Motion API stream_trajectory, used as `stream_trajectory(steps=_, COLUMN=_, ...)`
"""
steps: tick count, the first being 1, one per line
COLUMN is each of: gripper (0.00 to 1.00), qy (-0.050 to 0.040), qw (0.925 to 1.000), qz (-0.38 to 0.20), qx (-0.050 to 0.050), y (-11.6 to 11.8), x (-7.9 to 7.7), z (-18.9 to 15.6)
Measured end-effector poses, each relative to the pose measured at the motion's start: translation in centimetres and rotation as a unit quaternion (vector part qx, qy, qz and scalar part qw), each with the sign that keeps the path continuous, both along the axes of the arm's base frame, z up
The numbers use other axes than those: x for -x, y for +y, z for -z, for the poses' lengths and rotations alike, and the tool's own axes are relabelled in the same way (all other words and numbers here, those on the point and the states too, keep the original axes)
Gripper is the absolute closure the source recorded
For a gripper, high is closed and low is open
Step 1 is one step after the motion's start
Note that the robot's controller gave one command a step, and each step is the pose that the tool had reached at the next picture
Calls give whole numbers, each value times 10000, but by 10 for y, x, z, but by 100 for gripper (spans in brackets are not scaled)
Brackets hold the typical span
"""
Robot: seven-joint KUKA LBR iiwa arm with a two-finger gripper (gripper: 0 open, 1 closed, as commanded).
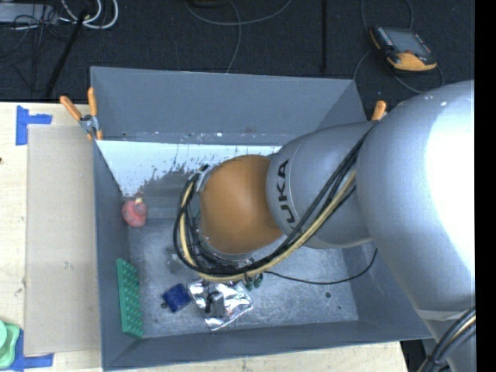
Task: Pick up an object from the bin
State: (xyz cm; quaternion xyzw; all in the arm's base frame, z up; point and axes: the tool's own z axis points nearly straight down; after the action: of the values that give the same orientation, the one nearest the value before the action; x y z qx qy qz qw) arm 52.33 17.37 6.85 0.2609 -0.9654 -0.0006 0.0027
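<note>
A crumpled silver foil wrapper (225,303) lies near the bin's front wall, just below the arm's orange cover. A small blue block (177,297) sits to the left of the wrapper, close against it. A tiny green piece (253,282) peeks out at the cover's lower edge, right of the wrapper. The cover and its cables hide whatever lies beneath them.
A pink round thing (135,212) rests by the left wall. A long green studded plate (129,297) lies along the left wall toward the front corner. The arm comes in from the right and covers the bin's middle and right side.
</note>
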Motion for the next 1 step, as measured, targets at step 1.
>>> stream_trajectory(steps=1, gripper=0, qy=-20, qw=9998, qz=-203, qx=0, y=29, x=32, z=-1)
